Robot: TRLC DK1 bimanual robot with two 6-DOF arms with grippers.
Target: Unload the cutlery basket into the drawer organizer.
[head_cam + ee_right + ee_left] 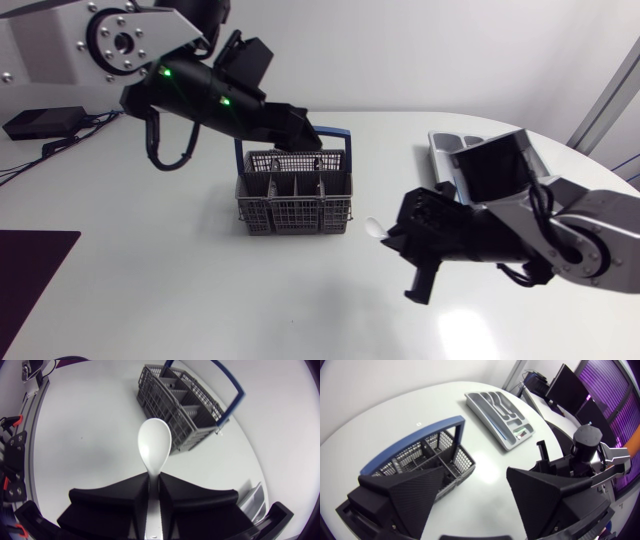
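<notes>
My right jaws are clamped on the white spoon (155, 442), held above the desk (200, 290) between the cutlery basket (295, 213) and the drawer organizer (485, 416). My left jaws stand apart, empty, over the basket. The basket looks nearly emptied, but I can't see its compartment floors, and the organizer's contents are unclear.

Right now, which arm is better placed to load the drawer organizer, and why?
Right. The right gripper is shut on the white spoon, and the drawer organizer lies beside that arm. The left gripper hangs open at the cutlery basket, empty.
</notes>
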